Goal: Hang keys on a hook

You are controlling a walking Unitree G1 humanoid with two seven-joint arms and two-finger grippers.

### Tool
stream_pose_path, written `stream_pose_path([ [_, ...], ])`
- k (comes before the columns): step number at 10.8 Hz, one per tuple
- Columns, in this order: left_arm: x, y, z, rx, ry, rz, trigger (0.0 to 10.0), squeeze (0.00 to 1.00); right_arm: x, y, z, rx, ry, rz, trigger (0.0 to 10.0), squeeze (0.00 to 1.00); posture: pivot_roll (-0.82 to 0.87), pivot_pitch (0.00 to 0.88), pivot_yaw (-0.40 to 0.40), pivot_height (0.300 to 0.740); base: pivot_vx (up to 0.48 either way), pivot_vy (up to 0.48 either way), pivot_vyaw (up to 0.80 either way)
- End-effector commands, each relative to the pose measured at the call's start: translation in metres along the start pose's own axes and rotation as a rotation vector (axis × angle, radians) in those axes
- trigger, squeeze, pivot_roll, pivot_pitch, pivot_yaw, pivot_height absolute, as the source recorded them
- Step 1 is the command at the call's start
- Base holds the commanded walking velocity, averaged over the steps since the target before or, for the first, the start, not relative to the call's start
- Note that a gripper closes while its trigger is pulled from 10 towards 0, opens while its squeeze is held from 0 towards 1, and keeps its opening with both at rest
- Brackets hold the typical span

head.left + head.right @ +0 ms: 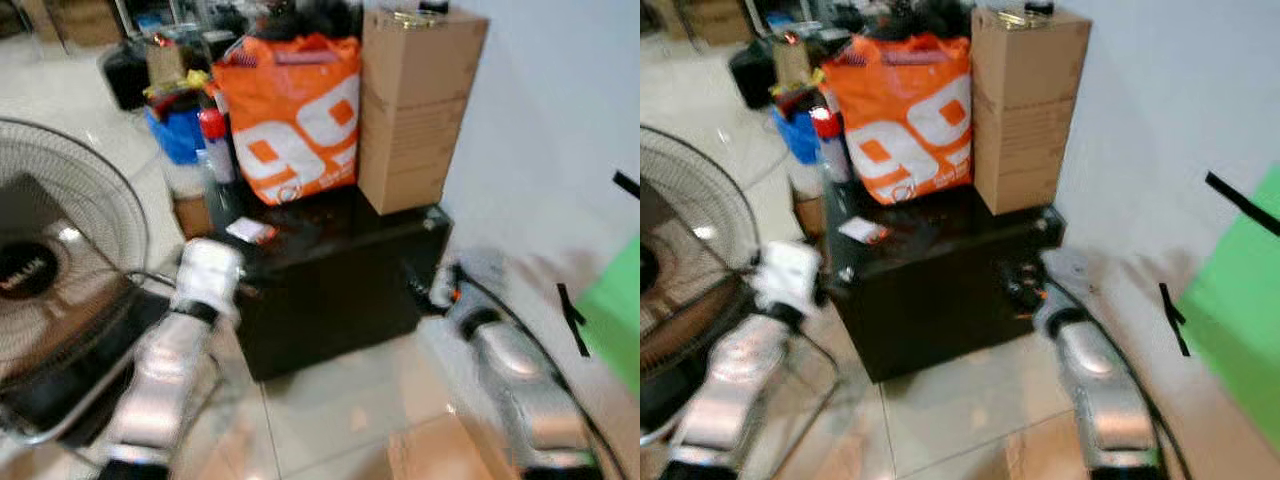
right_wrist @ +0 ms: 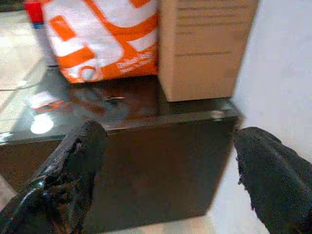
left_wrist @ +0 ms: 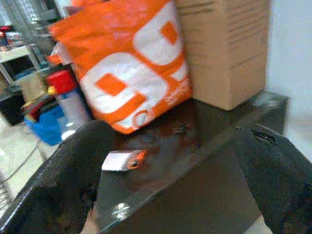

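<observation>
Both grippers, left gripper and right gripper, hang wide and empty before the black cabinet. A small white-and-orange tag, likely the keys, lies near the cabinet top's left front corner. I judge this the approach step; next the left gripper must reach in over that tag.

The front half of the black cabinet top lies bare apart from a small white-and-orange tag and a small dark object to its right. Behind it the orange bag and tall cardboard box wall off the back; a fan crowds the left.
</observation>
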State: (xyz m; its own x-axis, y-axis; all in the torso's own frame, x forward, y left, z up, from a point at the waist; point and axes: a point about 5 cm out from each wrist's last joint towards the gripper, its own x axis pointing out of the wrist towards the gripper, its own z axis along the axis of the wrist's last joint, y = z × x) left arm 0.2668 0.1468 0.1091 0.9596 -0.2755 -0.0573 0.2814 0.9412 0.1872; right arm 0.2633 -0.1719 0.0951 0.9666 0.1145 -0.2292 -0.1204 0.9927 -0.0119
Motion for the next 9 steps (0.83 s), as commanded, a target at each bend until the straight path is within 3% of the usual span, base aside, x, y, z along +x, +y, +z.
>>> stream_pose_path([
  [1,-0.0014,0.0108,0.0016,0.017,-0.001,0.028,10.0,0.62,0.0024,0.0067,0.0064,-0.003,-0.020,0.017,10.0,1.00,-0.02,0.000,0.046,0.740,0.300,0.000,0.00],
  [5,-0.0019,0.0103,0.0011,0.012,0.001,0.021,10.0,0.64,0.0023,0.0089,0.0053,-0.001,-0.017,0.025,10.0,1.00,-0.02,0.000,0.047,0.740,0.305,0.000,0.00],
  [7,-0.0017,0.0092,0.0006,-0.008,0.005,0.011,10.0,0.84,0.0022,0.0100,0.0049,-0.002,-0.017,0.026,10.0,1.00,-0.02,0.000,0.048,0.740,0.300,0.000,0.00],
  [8,-0.0020,0.0090,-0.0001,-0.011,0.012,0.008,10.0,0.97,0.0028,0.0085,0.0065,-0.050,-0.038,0.007,10.0,1.00,-0.03,0.000,0.050,0.740,0.300,0.000,0.00],
  [9,-0.0020,0.0088,-0.0004,-0.011,0.014,0.008,10.0,1.00,0.0027,0.0095,0.0071,-0.059,-0.058,0.019,10.0,1.00,-0.03,0.000,0.051,0.740,0.289,0.000,0.00],
])
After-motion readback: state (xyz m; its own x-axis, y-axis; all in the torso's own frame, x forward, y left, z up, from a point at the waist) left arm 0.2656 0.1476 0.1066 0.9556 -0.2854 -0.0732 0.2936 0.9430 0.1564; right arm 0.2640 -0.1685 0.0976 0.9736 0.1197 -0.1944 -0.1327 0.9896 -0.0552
